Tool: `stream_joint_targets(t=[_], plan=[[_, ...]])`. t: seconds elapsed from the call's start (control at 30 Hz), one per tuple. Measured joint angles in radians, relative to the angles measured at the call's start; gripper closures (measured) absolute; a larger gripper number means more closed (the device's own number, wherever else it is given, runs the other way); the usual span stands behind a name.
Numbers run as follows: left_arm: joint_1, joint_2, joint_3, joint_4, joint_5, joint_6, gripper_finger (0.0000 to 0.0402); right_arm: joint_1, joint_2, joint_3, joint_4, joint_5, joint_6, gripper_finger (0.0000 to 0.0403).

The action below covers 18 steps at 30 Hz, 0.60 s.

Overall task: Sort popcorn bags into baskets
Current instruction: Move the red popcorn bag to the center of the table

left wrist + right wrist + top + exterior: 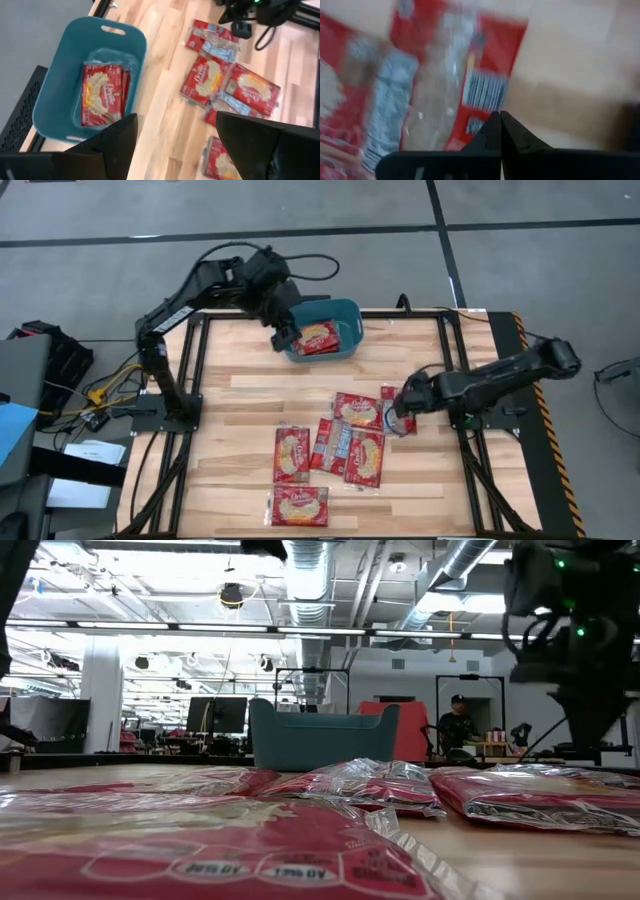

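Observation:
A teal basket (345, 308) stands at the table's far edge with at least two red popcorn bags (318, 338) lying stacked in it. My left gripper (285, 336) hovers open above the basket's left end; in the left wrist view the basket (56, 90) and those bags (102, 95) lie below the open gripper (175, 145). Several more bags lie flat in a loose cluster (345, 445) on the near middle of the table. My right gripper (400, 406), shut (500, 119), is low over the rightmost bag (396, 416), which shows a barcode (485, 92). My right gripper points its shut fingertips down at the rightmost bag near the barcode end (470, 125). Whether they touch the wrapper cannot be told.
One bag (299, 506) lies apart near the table's near edge, another (291, 455) on the left of the cluster. Bare wood lies between basket and cluster. In the low view, bags (370, 785) fill the foreground before the basket (320, 738); a person (458, 725) stands far behind.

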Motion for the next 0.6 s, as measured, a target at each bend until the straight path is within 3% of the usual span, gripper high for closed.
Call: stream_joint_targets(t=[0.1, 0.2, 0.4, 0.6], plan=[[-0.023, -0.030, 0.000, -0.045, -0.038, -0.002, 0.0148, 0.036, 0.105, 0.000, 0.040, -0.041, 0.054, 0.0381], [-0.042, -0.056, 0.000, -0.086, -0.082, -0.017, 0.0148, 0.034, 0.193, 0.017, 0.145, -0.080, 0.005, 0.0378], [-0.087, -0.097, 0.000, -0.153, -0.101, -0.060, 0.0148, -0.019, 0.373, 0.184, 0.324, -0.079, -0.271, 0.0396], [-0.156, -0.129, -0.031, -0.169, -0.217, -0.110, 0.0148, -0.093, 0.582, 0.431, 0.449, -0.081, -0.660, 0.0378]])
